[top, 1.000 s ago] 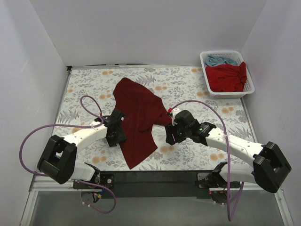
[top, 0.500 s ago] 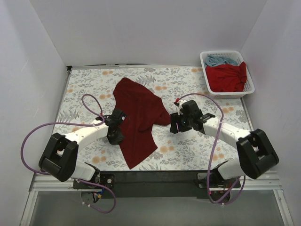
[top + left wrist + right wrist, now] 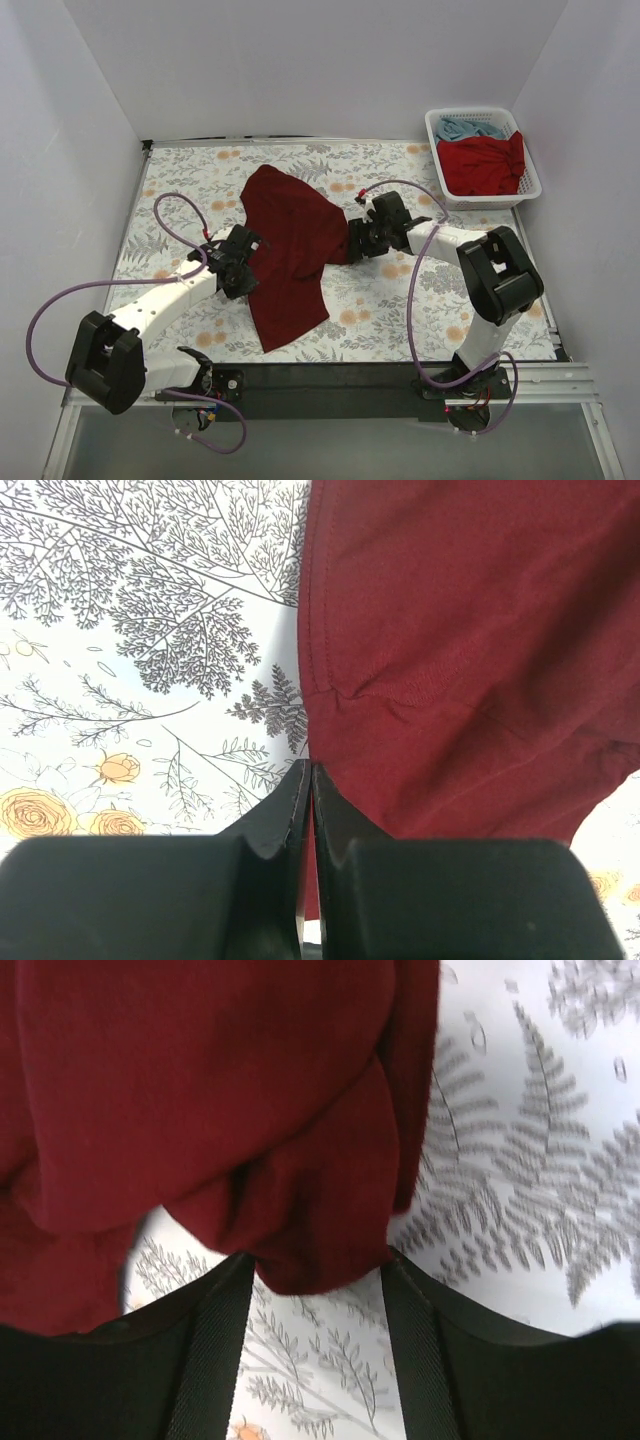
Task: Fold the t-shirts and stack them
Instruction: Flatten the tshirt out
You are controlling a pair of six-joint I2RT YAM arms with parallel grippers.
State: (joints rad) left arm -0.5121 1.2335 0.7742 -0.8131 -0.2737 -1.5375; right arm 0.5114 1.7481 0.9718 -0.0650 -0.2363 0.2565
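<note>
The large dark maroon t-shirt (image 3: 290, 240) lies crumpled on the floral table cloth at the middle of the table. My left gripper (image 3: 243, 268) is at its left edge. In the left wrist view the gripper (image 3: 308, 770) is shut on the shirt's hem (image 3: 312, 680), with cloth showing between the fingers. My right gripper (image 3: 357, 243) is at the shirt's right edge. In the right wrist view it (image 3: 318, 1275) is open, with a folded lump of the maroon shirt (image 3: 320, 1220) lying between the fingertips. The brighter red t-shirt (image 3: 485, 165) and the light blue t-shirt (image 3: 468, 128) lie in the basket.
The white lattice basket (image 3: 530, 172) stands at the back right corner. White walls close the table at the back and both sides. Purple cables loop from both arms over the table cloth (image 3: 180, 190).
My right gripper has swung away and left, up to the shirt's right edge. My left gripper has moved slightly away and left, and the shirt's lower part has shifted left with it.
</note>
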